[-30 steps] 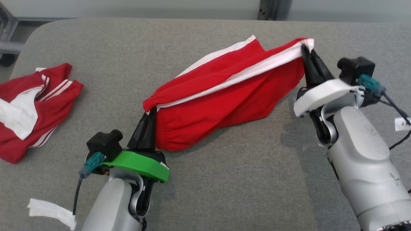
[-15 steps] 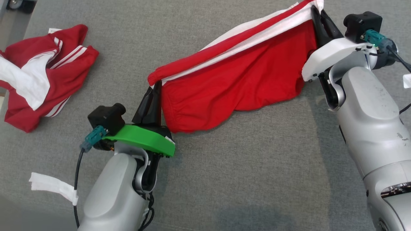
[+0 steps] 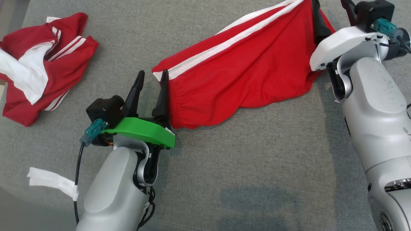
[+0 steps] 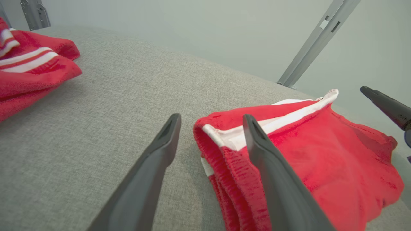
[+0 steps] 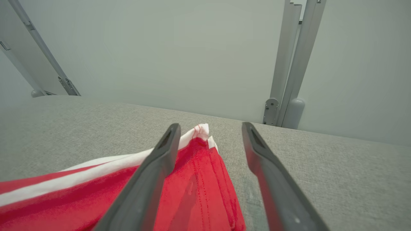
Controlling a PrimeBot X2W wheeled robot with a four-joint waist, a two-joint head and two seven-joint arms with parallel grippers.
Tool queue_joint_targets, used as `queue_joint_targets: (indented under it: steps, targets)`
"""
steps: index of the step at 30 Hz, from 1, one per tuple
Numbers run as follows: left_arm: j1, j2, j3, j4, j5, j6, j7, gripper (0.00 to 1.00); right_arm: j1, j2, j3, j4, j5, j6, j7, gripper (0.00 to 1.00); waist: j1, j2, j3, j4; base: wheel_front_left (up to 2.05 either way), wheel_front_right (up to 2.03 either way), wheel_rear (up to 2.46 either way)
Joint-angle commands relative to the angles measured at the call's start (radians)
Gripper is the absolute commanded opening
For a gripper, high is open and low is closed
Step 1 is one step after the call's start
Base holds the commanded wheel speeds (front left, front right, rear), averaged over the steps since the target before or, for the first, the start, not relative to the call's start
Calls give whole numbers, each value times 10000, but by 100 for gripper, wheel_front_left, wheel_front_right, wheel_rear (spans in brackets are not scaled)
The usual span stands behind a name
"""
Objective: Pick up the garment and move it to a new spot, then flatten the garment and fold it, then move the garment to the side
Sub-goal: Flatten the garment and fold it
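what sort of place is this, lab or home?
Probably a lab test cell, not a home: grey fabric-covered table, bare metal frame posts against a plain wall, red garment plus a second garment.

In the head view the picture's top edge cuts off the fingertips of the right gripper (image 3: 331, 4) and the far corner of the red garment (image 3: 244, 73). The garment's right end is hidden under that arm's white wrist plate (image 3: 340, 41). The second red garment (image 3: 41, 67), near the left edge of the grey surface (image 3: 224, 176), runs out past the picture's left side.
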Motion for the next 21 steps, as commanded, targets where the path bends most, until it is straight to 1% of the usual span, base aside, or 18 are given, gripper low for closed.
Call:
queue_joint_targets:
  steps: [1, 4, 8, 13, 16, 17, 18, 21]
  targets:
    - [229, 55, 136, -52, 176, 100, -2, 100, 281, -54, -57, -88, -82, -13, -28, 100, -1, 0, -67, -82, 0, 0, 0]
    - [475, 55, 315, -102, 386, 153, -2, 100, 603, -170, 90, 62, -112, -13, -28, 100, -1, 0, -166, -170, 0, 0, 0]
    - [767, 54, 462, -209, 649, 180, -2, 100, 949, -389, 379, 569, -19, -15, -28, 100, -1, 0, -265, -254, 0, 0, 0]
    - [964, 55, 565, -314, 774, 185, -2, 100, 929, -337, 786, 1802, 333, -13, 246, 100, -1, 0, -279, -260, 0, 0, 0]
    - [1006, 55, 544, -318, 842, 177, -2, 100, 825, -150, 1172, 2368, 677, -7, 567, 100, -1, 0, -271, -232, 0, 0, 0]
    - [1004, 55, 554, -314, 860, 179, -2, 100, 806, -86, 1320, 2478, 767, -3, 640, 46, -1, 0, -277, -229, 0, 0, 0]
    - [1016, 55, 592, -304, 870, 200, -2, 100, 755, -39, 1451, 2550, 930, -1, 639, 0, -1, 0, -290, -233, 0, 0, 0]
    - [1100, 54, 666, -247, 951, 198, -2, 100, 768, -35, 1728, 2669, 1400, -4, 587, 0, -1, 0, -403, -295, 0, 0, 0]
